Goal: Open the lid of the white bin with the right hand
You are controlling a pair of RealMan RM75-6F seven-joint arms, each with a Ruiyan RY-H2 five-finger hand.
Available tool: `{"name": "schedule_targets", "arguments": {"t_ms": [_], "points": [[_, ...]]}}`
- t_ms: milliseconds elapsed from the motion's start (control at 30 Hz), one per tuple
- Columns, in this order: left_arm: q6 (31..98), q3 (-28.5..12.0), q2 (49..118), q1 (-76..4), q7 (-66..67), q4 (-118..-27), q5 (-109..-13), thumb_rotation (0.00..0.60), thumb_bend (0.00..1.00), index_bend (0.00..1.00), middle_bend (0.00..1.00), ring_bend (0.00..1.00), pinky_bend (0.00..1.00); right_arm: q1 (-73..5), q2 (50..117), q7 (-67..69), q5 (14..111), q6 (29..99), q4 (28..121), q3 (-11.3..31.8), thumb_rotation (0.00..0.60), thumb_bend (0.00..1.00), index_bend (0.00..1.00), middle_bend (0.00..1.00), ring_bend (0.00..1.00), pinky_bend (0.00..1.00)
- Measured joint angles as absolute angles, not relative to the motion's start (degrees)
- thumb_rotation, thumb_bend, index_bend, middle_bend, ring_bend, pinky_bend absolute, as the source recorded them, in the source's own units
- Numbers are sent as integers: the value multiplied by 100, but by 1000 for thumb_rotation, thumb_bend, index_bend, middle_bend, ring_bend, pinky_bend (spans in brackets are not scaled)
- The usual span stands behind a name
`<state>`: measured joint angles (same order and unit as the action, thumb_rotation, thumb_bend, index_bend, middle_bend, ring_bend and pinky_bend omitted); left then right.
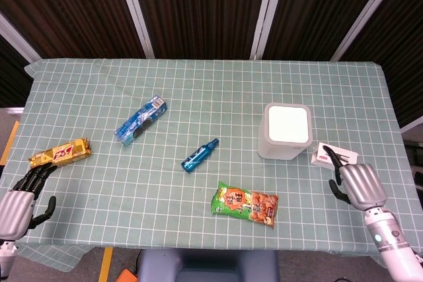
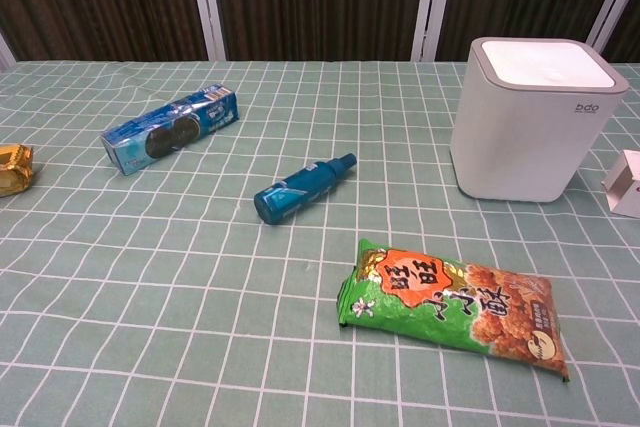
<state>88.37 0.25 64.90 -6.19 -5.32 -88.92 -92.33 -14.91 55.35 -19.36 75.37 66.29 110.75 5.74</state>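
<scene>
The white bin (image 1: 285, 131) stands right of the table's middle with its flat lid (image 1: 289, 124) down; the chest view shows the bin (image 2: 530, 119) at the right, lid (image 2: 543, 62) closed. My right hand (image 1: 357, 182) hovers at the table's right front, a short way right of and nearer than the bin, empty, its fingers reaching over a small white box (image 1: 332, 156). It touches neither bin nor lid. My left hand (image 1: 18, 197) rests open at the left front corner. Neither hand appears in the chest view.
On the green checked cloth lie a blue packet (image 1: 140, 119), a blue bottle (image 1: 200, 155), a green snack bag (image 1: 244, 205) and a gold bar (image 1: 59, 153). The white box (image 2: 627, 183) sits just right of the bin.
</scene>
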Motion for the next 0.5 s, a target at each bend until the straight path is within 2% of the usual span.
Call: {"name": "schedule_targets", "arguments": {"t_ms": [500], "points": [[8928,10,6443,-573,-638,-8889,-9275,600,532,129,97,107,302,-2635,5537,-2546,5925,5571,11473,907,600,547,0,751,749,782]]}}
